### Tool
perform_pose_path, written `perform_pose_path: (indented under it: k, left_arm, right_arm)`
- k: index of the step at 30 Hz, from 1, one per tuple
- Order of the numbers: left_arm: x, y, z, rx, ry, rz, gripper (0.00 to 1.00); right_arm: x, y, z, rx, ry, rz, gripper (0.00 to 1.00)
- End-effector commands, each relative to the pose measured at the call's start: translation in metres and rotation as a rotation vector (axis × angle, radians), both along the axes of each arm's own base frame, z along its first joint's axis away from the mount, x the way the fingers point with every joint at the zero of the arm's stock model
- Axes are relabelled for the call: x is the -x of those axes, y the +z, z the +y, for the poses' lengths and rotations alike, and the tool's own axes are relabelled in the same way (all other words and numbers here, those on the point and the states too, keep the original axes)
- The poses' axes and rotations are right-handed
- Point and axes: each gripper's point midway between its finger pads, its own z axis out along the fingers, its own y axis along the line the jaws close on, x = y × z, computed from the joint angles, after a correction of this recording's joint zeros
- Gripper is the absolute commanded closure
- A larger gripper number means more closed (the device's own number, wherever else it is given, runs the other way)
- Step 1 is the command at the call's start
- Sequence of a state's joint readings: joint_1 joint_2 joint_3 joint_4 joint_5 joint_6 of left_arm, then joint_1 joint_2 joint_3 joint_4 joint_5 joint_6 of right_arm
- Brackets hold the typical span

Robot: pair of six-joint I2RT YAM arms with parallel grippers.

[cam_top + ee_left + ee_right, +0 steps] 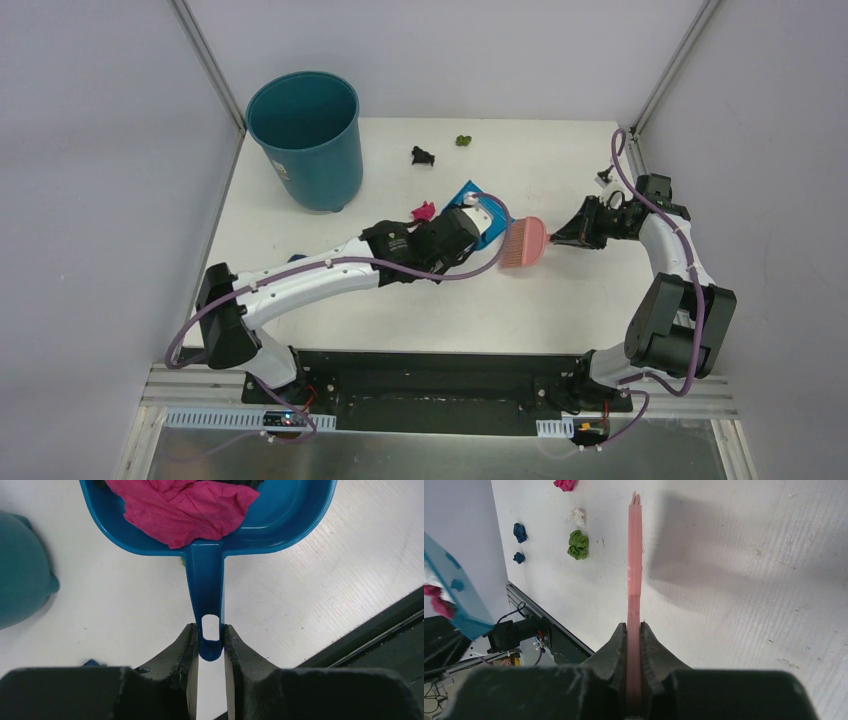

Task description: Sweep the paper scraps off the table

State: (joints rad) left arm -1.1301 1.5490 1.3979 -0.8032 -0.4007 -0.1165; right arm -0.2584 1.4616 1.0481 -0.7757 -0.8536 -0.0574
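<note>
My left gripper (211,640) is shut on the handle of the blue dustpan (206,580), which holds a magenta paper wad (185,507). In the top view the dustpan (487,222) sits mid-table by the left gripper (462,228). My right gripper (634,627) is shut on the pink brush (634,555), its bristles (525,245) just right of the dustpan. Paper scraps lie on the white table (560,300): a black one (422,155), a green one (463,140) and a magenta one (424,211). The right wrist view shows white (577,516), green (578,545) and dark blue (520,532) wads.
A teal round bin (305,140) stands at the table's far left corner and shows in the left wrist view (20,570). The left arm stretches across the table's near left part and hides some scraps. The black strip (440,365) runs along the near edge.
</note>
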Motion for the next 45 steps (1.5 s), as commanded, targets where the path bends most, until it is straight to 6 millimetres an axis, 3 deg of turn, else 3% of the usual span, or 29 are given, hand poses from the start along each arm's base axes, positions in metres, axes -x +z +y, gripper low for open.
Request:
perform_pose_path:
  k: [1,16,29,34,45]
  left_arm:
    - [-0.011,0.055,0.028,0.032,0.056,-0.077,1.0]
    - [-0.03,0.127,0.098,0.031,0.211,-0.165,1.0]
    - [-0.058,0.177,0.179,0.016,0.425,-0.23,1.0]
    - [-0.077,0.185,0.206,0.007,0.491,-0.226,1.0]
    - [-0.132,0.18,0.25,-0.006,0.685,-0.194,1.0]
  right_arm:
    - [-0.001,0.011,0.003,-0.025,0.03,-0.051,1.0]
    - [0.0,0.01,0.007,-0.043,0.041,-0.034,1.0]
    - [0.002,0.011,0.009,-0.047,0.052,-0.03,1.0]
    - [0.003,0.011,0.009,-0.05,0.056,-0.028,1.0]
    - [0.005,0.012,0.011,-0.064,0.056,-0.017,1.0]
